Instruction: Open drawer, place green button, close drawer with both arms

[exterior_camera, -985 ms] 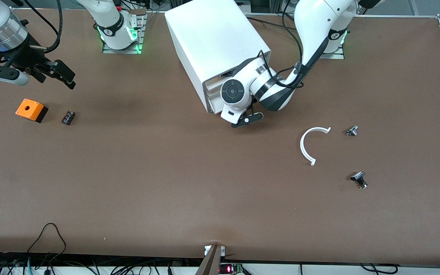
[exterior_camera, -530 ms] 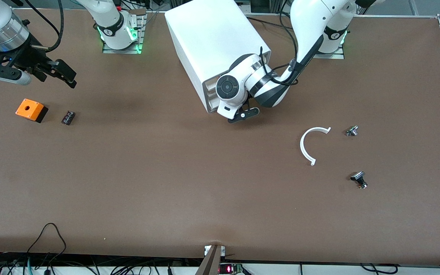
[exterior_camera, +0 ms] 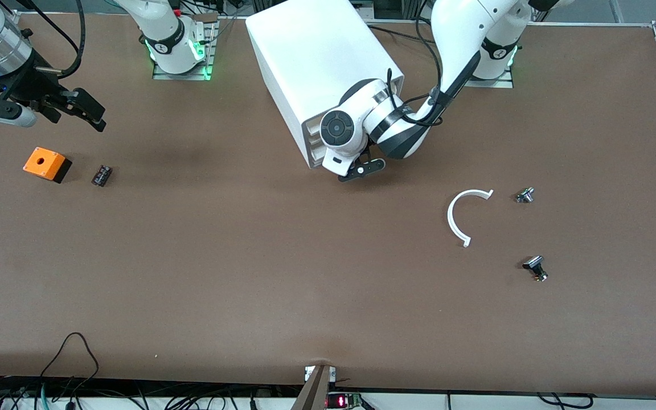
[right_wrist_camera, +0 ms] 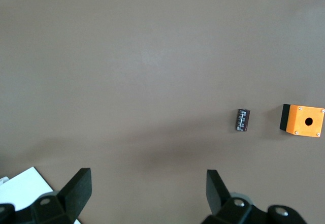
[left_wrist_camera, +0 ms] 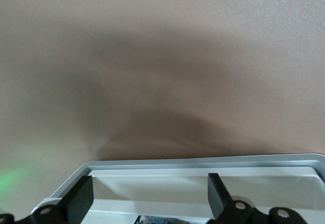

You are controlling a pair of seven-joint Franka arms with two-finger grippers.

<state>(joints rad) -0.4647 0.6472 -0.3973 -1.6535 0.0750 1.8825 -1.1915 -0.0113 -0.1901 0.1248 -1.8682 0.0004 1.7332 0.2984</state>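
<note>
The white cabinet (exterior_camera: 319, 54) stands between the arms' bases. Its bottommost drawer (exterior_camera: 318, 160) sticks out only slightly. My left gripper (exterior_camera: 361, 169) is low at the drawer's front and open. In the left wrist view its fingers (left_wrist_camera: 78, 201) straddle the drawer's grey rim (left_wrist_camera: 203, 161), and my left gripper (left_wrist_camera: 150, 201) holds nothing. A black-and-blue bit (left_wrist_camera: 162, 220) shows inside the drawer at the frame's edge, and the button's green cap is hidden. My right gripper (exterior_camera: 80, 111) is open and empty, up over the table at the right arm's end. It also shows in the right wrist view (right_wrist_camera: 150, 198).
An orange box with a hole (exterior_camera: 46, 163) (right_wrist_camera: 303, 121) and a small black part (exterior_camera: 101, 175) (right_wrist_camera: 242, 120) lie below my right gripper. A white curved strip (exterior_camera: 456, 219) and two small black-and-silver parts (exterior_camera: 524, 195) (exterior_camera: 534, 267) lie toward the left arm's end.
My left gripper has moved toward the cabinet and the drawer has slid in with it. My right gripper has drifted slightly toward the right arm's end.
</note>
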